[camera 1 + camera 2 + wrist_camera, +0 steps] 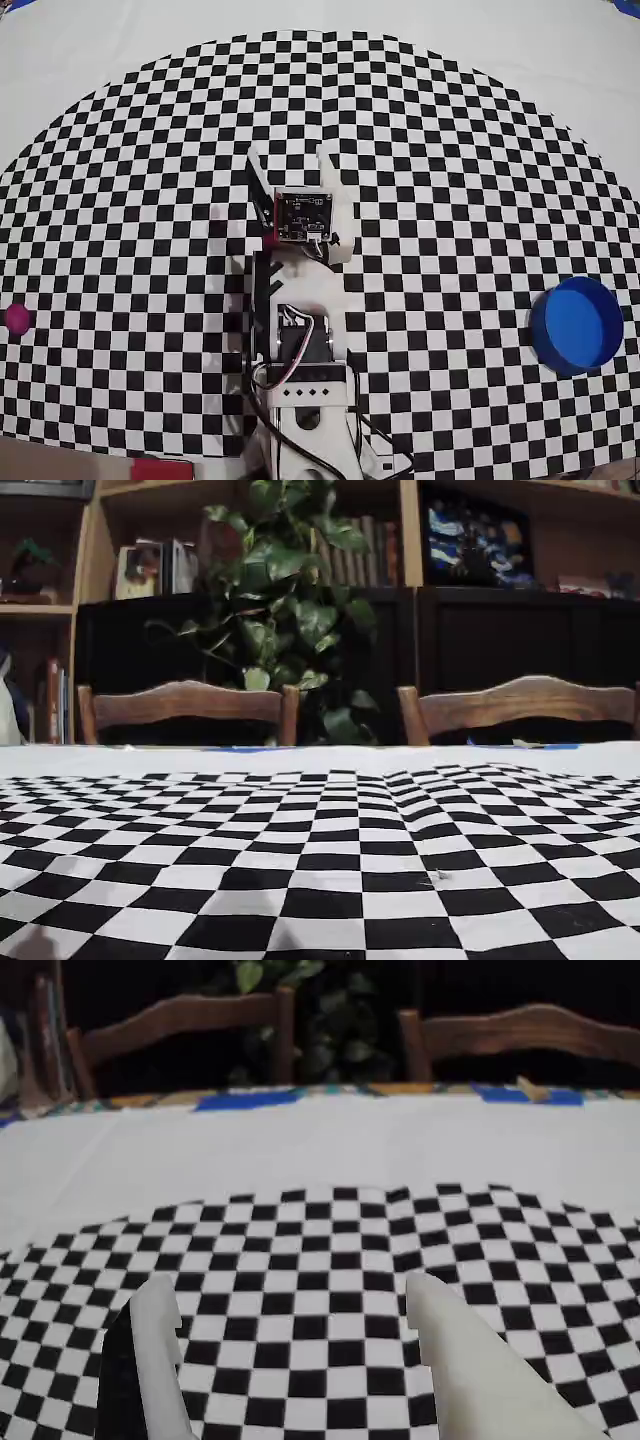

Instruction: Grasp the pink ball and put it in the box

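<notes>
- In the overhead view the arm [300, 340] reached from the bottom edge up to the middle of the checkered mat [450, 180], which lay on the white-covered table [100, 60].
- The tool [291, 157] pointed toward the top of that view; its two white fingers stood apart, with only checker squares showing between them.
- In the wrist view the tool [285, 1295] showed the same: one finger [155, 1305] at lower left, the other at lower right, a wide gap of bare mat between them and nothing held.
- The pink ball [16, 318] rested on the mat at the far left edge of the overhead view, well apart from the tool and from the arm.
- The box [577, 325], a round blue open-topped container, stood on the mat at the right side of the overhead view, well apart from the arm. It was on the opposite side from the ball.
- Neither the ball nor the box appeared in the wrist view or the fixed view.
- The fixed view looked low across the mat [320, 860]; two wooden chair backs [190, 705] stood behind the table, with a leafy plant [280, 600] and dark shelving behind them.
- A red item showed at the bottom edge of the overhead view, left of the arm base; what it was could not be told.
</notes>
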You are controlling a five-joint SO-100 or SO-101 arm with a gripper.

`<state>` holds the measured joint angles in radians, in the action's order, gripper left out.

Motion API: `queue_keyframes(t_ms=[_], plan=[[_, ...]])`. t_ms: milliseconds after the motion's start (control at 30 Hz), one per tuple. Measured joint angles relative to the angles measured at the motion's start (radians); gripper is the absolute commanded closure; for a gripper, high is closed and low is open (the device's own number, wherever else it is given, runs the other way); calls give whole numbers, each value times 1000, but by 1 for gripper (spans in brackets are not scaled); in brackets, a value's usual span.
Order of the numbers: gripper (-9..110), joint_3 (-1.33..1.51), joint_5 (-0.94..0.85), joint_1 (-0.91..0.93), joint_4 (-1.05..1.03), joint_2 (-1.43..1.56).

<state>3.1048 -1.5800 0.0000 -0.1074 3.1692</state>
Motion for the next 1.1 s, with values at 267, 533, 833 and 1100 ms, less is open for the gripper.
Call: queue_keyframes(t_ms=[267, 533, 833, 1100], plan=[[76, 0, 0, -149, 2, -20], [76, 0, 0, -288, 2, -20], [76, 0, 0, -413, 8, -48], [76, 0, 0, -566, 8, -46]])
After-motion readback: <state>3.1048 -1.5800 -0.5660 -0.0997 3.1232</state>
